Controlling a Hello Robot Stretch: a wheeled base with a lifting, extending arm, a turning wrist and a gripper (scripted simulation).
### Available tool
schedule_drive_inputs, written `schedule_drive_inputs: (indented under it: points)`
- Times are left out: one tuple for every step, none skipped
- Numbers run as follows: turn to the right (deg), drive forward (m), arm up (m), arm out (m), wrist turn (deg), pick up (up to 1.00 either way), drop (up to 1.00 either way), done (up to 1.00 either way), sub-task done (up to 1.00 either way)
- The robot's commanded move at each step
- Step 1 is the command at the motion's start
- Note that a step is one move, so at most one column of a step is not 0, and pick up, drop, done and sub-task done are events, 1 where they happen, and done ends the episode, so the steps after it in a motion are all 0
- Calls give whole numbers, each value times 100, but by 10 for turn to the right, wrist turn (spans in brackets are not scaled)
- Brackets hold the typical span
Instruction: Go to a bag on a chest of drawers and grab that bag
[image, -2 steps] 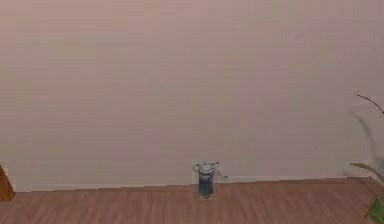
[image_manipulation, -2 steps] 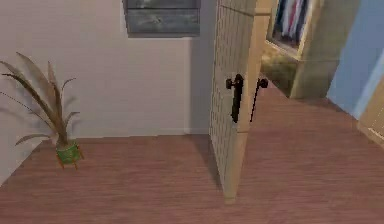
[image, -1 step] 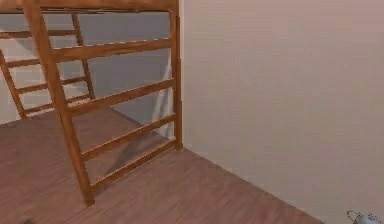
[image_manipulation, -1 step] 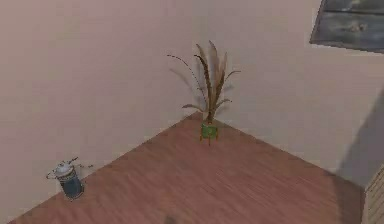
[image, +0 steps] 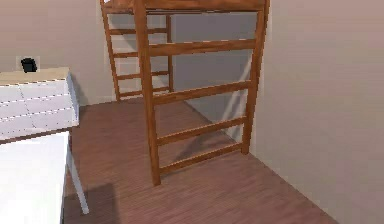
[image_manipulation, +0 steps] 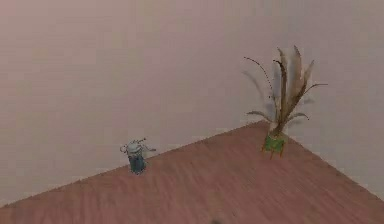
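Chest of drawers (image: 38, 105) sat at forward view's left, small object (image: 29, 65) at its top's back edge. Table (image: 30, 185) before it, loft bed (image: 190, 90) right. Arm side view: watering can (image_manipulation: 137, 156) on floor, potted plant (image_manipulation: 280, 100) right of it.

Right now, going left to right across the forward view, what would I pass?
First the white chest of drawers with a small dark thing on top → wooden loft bed frame → bare beige wall.
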Motion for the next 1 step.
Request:
schedule_drive_inputs:
  points:
    - [0, 30, 0, 0, 0, 0, 0, 0, 0]
